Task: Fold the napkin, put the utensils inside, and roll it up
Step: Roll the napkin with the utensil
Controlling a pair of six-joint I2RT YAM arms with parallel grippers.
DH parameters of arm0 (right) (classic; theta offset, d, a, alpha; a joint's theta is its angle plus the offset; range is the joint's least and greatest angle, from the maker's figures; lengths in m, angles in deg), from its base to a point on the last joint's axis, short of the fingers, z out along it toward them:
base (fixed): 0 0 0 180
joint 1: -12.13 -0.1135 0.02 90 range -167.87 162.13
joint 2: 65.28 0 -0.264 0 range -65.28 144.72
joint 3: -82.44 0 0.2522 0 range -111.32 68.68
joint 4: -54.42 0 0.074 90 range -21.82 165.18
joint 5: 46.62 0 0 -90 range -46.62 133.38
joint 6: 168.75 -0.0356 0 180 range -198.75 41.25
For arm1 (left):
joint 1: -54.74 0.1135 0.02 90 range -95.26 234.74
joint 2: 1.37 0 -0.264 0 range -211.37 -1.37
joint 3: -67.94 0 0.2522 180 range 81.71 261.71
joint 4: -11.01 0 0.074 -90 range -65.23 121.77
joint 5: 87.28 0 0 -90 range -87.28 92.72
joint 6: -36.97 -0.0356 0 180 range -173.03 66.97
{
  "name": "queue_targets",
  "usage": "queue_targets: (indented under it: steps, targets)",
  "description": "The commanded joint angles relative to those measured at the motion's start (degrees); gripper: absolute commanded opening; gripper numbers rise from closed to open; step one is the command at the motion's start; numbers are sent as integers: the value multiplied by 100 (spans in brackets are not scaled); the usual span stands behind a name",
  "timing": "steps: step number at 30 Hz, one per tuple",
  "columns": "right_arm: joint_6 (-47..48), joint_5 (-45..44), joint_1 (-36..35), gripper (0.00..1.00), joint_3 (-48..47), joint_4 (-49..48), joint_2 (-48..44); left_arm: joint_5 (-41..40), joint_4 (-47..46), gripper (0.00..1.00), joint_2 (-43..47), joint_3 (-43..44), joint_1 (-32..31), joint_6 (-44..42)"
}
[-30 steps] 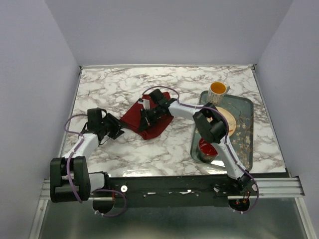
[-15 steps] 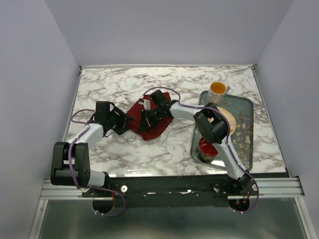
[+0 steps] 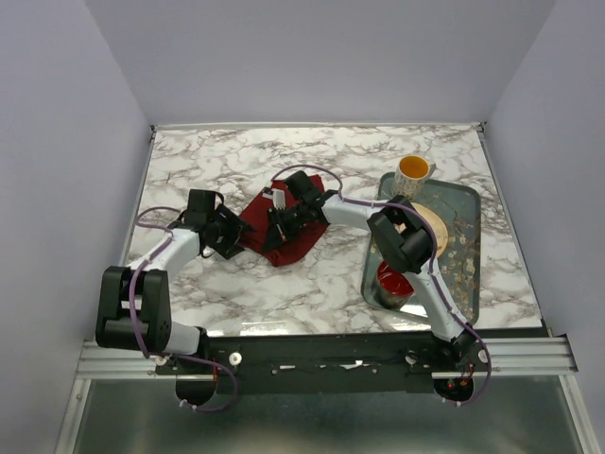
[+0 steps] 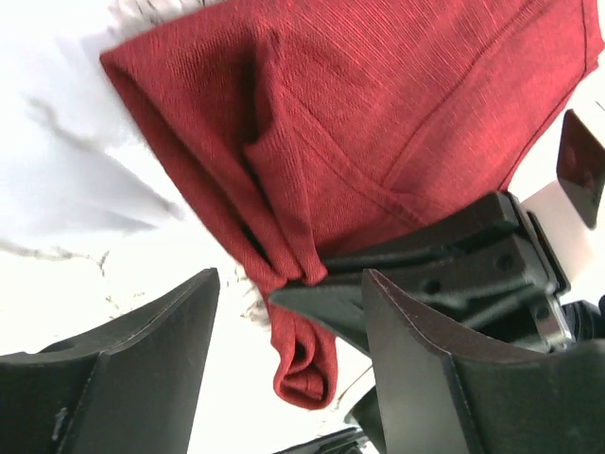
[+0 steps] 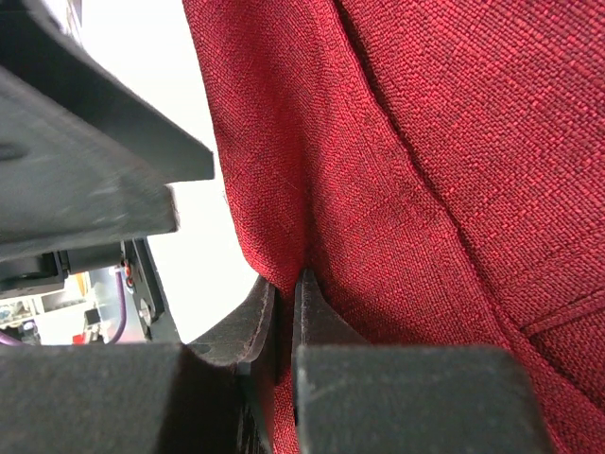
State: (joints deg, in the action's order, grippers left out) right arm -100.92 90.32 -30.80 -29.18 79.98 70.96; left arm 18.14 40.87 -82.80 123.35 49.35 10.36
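Observation:
The maroon napkin [image 3: 293, 241] lies folded and bunched on the marble table, left of centre. My right gripper [image 3: 280, 227] is shut on a fold of it; the right wrist view shows the jaws pinched on cloth [image 5: 288, 303] with the napkin [image 5: 454, 189] filling the frame. My left gripper [image 3: 236, 236] is open at the napkin's left edge. In the left wrist view its jaws [image 4: 288, 350] stand either side of a small rolled end of the napkin [image 4: 304, 364], not touching it. The right gripper's fingers [image 4: 425, 274] show there too. No blue utensil is in sight.
A grey tray [image 3: 444, 183] stands at the right. It holds a yellow-lined mug [image 3: 414, 172], a tan plate [image 3: 437, 232] and a red bowl [image 3: 390, 282]. The right arm reaches across from the tray side.
My left gripper has moved right, up to the napkin's left edge. The right gripper has stayed shut on the napkin in the same place.

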Motion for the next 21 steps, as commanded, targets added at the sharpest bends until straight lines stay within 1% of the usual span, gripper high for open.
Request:
queue_targets:
  steps: [1, 5, 10, 15, 19, 21]
  targets:
    - [257, -449, -31, 1, 162, 122, -81, -391, 447, 72, 461, 19, -120, -91]
    - [301, -484, -30, 1, 180, 122, -72, -461, 464, 73, 242, 36, -120, -12]
    - [345, -519, -30, 1, 189, 122, -98, -355, 421, 73, -285, 440, -129, -29]
    - [380, -572, -39, 1, 206, 122, -160, -505, 429, 73, -391, 581, -155, -73]
    - [389, -572, -39, 1, 189, 122, -160, -592, 368, 66, -549, 529, -191, -55]
    - [380, -546, -39, 1, 171, 122, -151, -567, 368, 66, -585, 502, -191, -73]
